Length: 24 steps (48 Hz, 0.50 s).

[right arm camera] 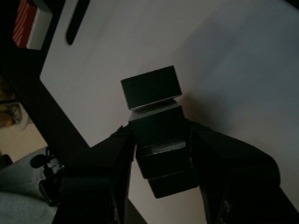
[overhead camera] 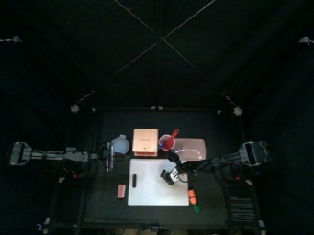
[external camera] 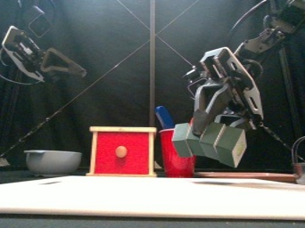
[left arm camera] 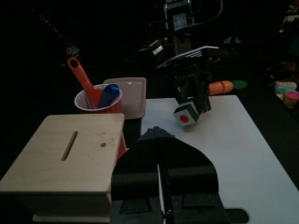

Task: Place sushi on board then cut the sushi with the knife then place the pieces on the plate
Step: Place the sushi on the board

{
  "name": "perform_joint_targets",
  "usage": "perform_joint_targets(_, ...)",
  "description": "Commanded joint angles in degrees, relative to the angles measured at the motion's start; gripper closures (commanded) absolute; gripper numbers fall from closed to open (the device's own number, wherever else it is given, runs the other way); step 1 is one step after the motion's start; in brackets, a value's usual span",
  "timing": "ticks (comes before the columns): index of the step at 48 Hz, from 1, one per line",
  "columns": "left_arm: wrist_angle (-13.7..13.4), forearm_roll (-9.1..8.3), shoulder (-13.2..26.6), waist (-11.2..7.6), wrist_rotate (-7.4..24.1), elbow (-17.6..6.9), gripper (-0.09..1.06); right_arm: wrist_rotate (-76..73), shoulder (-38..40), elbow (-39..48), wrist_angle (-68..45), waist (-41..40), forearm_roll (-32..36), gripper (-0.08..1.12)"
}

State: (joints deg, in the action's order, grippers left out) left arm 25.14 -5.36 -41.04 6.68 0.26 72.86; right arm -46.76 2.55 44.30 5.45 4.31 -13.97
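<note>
My right gripper [external camera: 217,132] is shut on the dark green sushi roll [external camera: 215,145] and holds it in the air just above the white cutting board [external camera: 143,196]. In the right wrist view the roll [right arm camera: 152,89] sticks out past the jaws over the board [right arm camera: 233,70]. The top view puts this gripper [overhead camera: 174,172] over the board's right half [overhead camera: 153,188]. A red cup [external camera: 179,164] with a blue knife [external camera: 165,117] stands behind the board, and the pink plate [overhead camera: 192,145] lies to its right. My left gripper [overhead camera: 106,158] rests shut at the left, off the board.
A wooden box with a red drawer front [external camera: 123,152] stands behind the board, and a blue-grey bowl [external camera: 53,161] lies to its left. A small red toy [overhead camera: 121,191] lies left of the board. An orange and green toy [overhead camera: 196,195] lies to its right.
</note>
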Motion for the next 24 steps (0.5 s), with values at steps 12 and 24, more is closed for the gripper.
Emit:
perform_joint_targets(12, 0.26, 0.0, 0.09, -0.18, 0.0, -0.09, 0.98, -5.71, 0.09, -3.87, 6.24, -0.26, 2.02, 0.46)
perform_joint_targets(24, 0.26, -0.09, 0.09, -0.18, 0.09, 0.0, 0.98, -10.37, -2.64, -6.86, 9.93, -1.85, 5.54, 0.46)
